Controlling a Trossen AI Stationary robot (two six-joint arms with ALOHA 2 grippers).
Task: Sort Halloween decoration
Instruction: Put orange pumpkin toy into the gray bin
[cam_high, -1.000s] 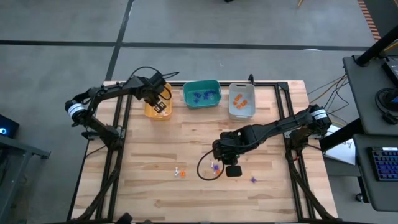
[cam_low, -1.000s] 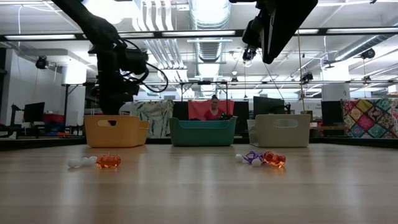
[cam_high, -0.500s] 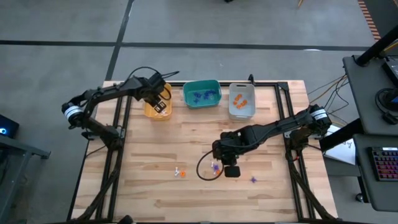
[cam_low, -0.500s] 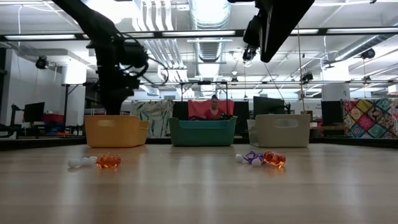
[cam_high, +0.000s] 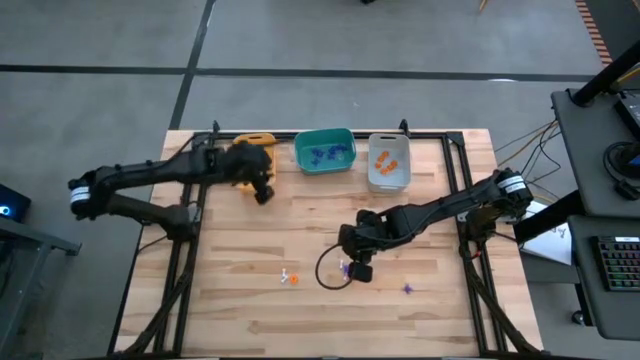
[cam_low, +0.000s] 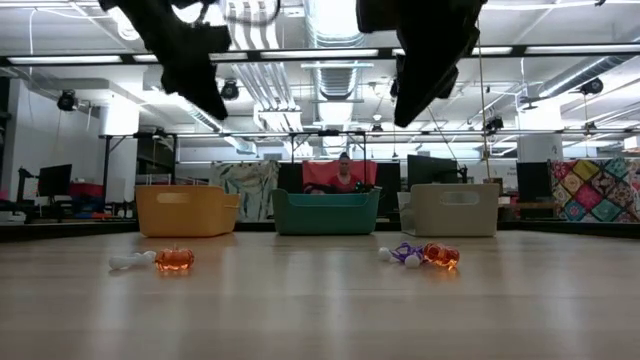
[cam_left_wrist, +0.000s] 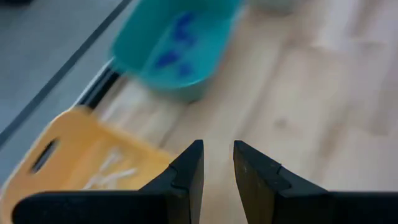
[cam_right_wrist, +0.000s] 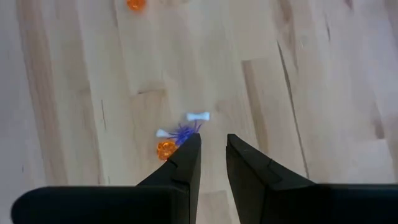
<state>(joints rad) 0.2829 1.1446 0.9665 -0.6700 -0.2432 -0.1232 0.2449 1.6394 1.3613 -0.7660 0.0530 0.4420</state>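
Observation:
The Halloween decoration left on the table is a few tiny trinkets. An orange and white pair (cam_high: 288, 277) lies left of centre. A cluster (cam_right_wrist: 177, 134) of a white bone, a purple spider and an orange pumpkin lies just ahead of my right gripper (cam_right_wrist: 213, 149), which hangs nearly closed above the wood and touches none of it. One purple piece (cam_high: 408, 289) lies farther right. My left gripper (cam_left_wrist: 217, 155) hovers open and empty above the table, just in front of the yellow bin (cam_left_wrist: 81, 155).
Three bins stand in a row at the far edge: yellow (cam_high: 255, 145), teal (cam_high: 325, 152) with blue pieces inside, grey (cam_high: 389, 162) with orange pieces inside. A black cable loop (cam_high: 330, 272) lies by the right gripper. Bare wood stretches along the near edge.
My left gripper has come up out of the yellow bin and swung toward the near edge, now tilted above the wood in front of the bin. My right gripper has rolled a little above the cluster and stayed almost in place. The trinkets have not moved.

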